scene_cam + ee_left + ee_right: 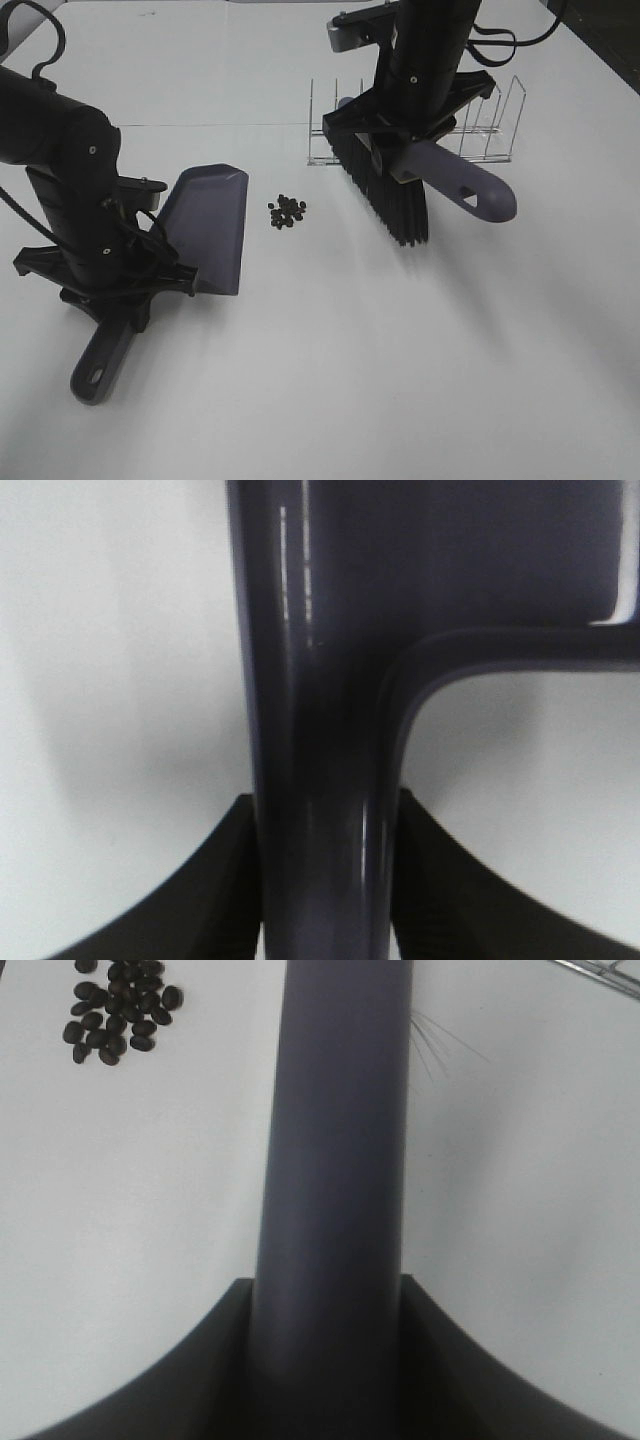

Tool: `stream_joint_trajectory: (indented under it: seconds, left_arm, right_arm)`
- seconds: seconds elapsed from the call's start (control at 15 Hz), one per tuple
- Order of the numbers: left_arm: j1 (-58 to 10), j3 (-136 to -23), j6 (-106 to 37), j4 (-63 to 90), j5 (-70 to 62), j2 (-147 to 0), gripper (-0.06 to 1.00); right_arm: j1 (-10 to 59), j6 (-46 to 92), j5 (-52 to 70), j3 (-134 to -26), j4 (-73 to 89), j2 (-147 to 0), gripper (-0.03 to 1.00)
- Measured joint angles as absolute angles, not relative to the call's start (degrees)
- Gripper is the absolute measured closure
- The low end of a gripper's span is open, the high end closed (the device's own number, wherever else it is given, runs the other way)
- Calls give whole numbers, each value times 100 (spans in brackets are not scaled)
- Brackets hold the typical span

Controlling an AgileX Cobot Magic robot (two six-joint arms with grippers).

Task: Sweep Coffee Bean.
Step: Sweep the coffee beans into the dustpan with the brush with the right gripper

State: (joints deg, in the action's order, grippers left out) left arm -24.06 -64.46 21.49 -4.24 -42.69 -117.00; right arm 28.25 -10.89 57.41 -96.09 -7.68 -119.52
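Now both tools are in hand, with the beans lying between them.
Your left gripper (pixel 112 288) is clamped on the handle of the purple-grey plastic dustpan (pixel 208 225), and your right gripper (pixel 405 140) grips the purple-handled brush with black bristles (pixel 392 198). The little pile of dark coffee bean (pixel 287 211) sits just left of frame centre, just beside the pan's long edge. Press that edge flat, land the bristles right of the pile, and draw leftward slowly so none roll off.

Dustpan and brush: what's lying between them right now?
Only the beans, a small cluster nearer the dustpan than the brush; the high view shows it.
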Motion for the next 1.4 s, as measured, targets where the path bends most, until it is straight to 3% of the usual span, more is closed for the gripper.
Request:
stream_joint_trajectory:
  seconds: [0.6, 1.13, 1.4]
  left_arm:
    - [-2406, -6515, 1856, -97, -4137, -11889, 59]
    - [-2555, -6520, 1856, -86, -4079, -11895, 59]
    - [-2555, -6520, 1856, -86, -4068, -11895, 59]
  right_arm:
    - [3358, -1467, 5621, -9780, -991, -12743, 65]
    - [4206, -951, 6984, -12250, -625, -14181, 65]
    - [4337, -854, 7002, -12668, -201, -14227, 65]
